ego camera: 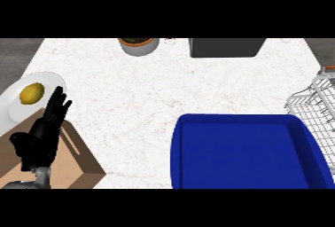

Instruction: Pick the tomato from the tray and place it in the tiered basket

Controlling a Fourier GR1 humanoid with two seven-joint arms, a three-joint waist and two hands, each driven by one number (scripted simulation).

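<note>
Left hand (40,133) is parked at the lower left of the head view, fingers straight and pointing up, holding nothing, just resting there over an open brown box with its fingertips reaching up to the rim of a white plate (16,108). The plate sits at the left edge of the counter (131,97) and has a lemon (31,93) on it, just beside those fingertips but not touching as far as I can see. The right hand doesn't show up anywhere in the view. The blue tray (245,153) takes up the lower right of the counter, and its whole visible inside is bare blue, no tomato showing in it or anywhere else in the view, so I can't say where it is. Off at the right edge you get the white wire tiered basket (314,104), just beside the tray's far right corner, and only part of it is in view. At the far edge of the counter there's a grey pot (138,45) with something dark in it, and to its right, well apart, a dark grey box (227,47)
</note>
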